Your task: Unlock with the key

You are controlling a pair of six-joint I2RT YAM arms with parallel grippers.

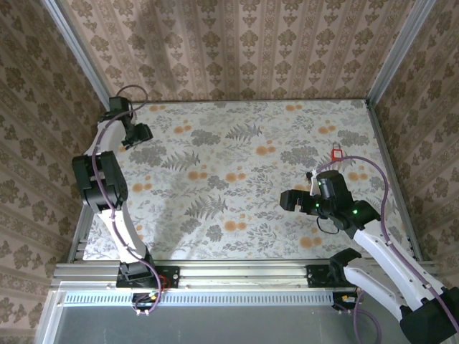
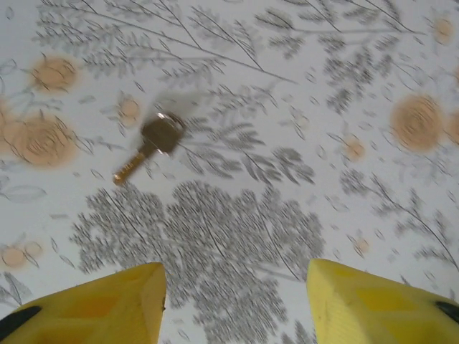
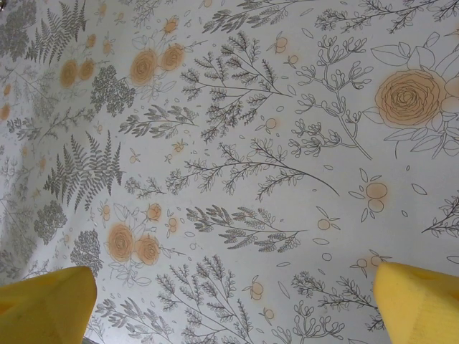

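Floral-patterned table (image 1: 244, 208) carries a red padlock (image 1: 336, 151) at two o'clock and a brass key (image 2: 154, 143) near ten o'clock.

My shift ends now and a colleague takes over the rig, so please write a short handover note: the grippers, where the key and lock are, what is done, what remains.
Left gripper: open, empty, over the far left corner of the table.
Right gripper: open wide, empty, over the right side.
Key: lies flat on the cloth ahead of the left fingers, not held.
Padlock: small, red, on the right, beyond the right gripper, untouched.
Done: nothing to see yet; key and padlock lie far apart.
Left: grasp the key, bring it to the padlock, insert, turn.
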